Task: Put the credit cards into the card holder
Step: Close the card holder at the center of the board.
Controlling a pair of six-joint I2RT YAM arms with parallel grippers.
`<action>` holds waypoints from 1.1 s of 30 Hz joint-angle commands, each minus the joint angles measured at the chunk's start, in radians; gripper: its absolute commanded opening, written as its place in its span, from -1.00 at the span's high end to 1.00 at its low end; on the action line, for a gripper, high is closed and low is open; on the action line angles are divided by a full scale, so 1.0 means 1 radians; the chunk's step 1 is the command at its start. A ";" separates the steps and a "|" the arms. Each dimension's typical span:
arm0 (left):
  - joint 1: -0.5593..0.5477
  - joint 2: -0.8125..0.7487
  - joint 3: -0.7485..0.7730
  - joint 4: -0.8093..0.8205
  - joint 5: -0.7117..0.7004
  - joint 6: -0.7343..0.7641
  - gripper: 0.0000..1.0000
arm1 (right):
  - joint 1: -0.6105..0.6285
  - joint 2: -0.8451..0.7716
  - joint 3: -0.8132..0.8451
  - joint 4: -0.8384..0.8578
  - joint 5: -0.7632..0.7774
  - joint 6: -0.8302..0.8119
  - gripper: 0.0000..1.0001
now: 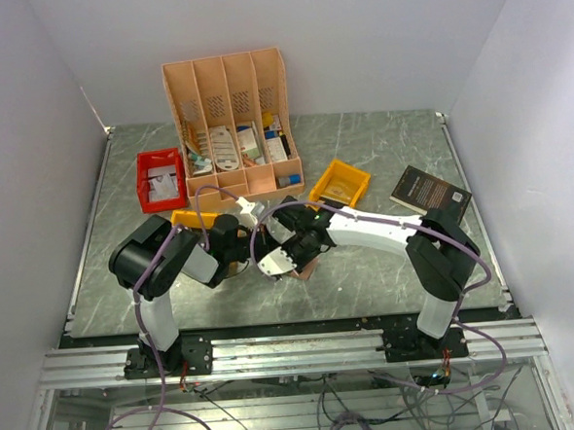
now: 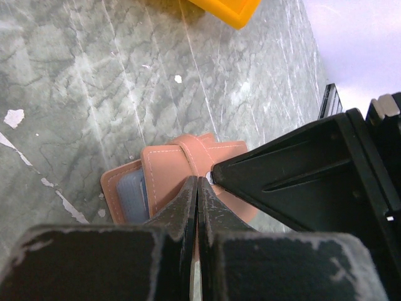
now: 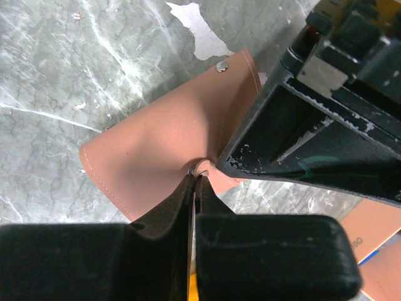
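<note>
The tan-brown card holder [image 1: 306,270] lies at the table's middle, between both grippers. In the left wrist view it [image 2: 172,169] is partly unfolded, with a strap across it and a pale bluish pocket panel [image 2: 131,191] at its left. My left gripper [image 2: 198,183] is shut, pinching the holder's near edge. In the right wrist view the holder's plain outer face [image 3: 156,144] with a metal snap [image 3: 221,65] is bent upward. My right gripper [image 3: 195,177] is shut on its edge. The two grippers almost touch [image 1: 287,254]. No loose credit card shows.
A peach slotted organiser [image 1: 228,121] with papers stands at the back. A red bin [image 1: 160,179] is at the left, one yellow bin [image 1: 340,182] behind the grippers, another [image 1: 192,219] by the left arm. A black book [image 1: 430,192] lies at the right.
</note>
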 commanded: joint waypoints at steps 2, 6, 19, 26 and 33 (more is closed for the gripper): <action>0.007 0.043 -0.028 -0.089 -0.051 0.046 0.86 | 0.071 0.075 -0.114 -0.183 -0.132 0.025 1.00; 0.006 0.047 -0.031 -0.079 -0.050 0.042 0.86 | 0.063 0.060 -0.114 -0.164 -0.111 0.063 1.00; 0.008 0.068 -0.035 -0.074 -0.051 0.042 0.86 | -0.023 0.014 -0.054 -0.083 -0.161 0.172 1.00; 0.008 0.092 -0.035 -0.072 -0.058 0.042 0.86 | -0.056 -0.001 -0.010 -0.091 -0.182 0.183 1.00; 0.008 0.100 -0.035 -0.084 -0.061 0.046 0.86 | -0.062 -0.007 -0.012 -0.103 -0.196 0.170 1.00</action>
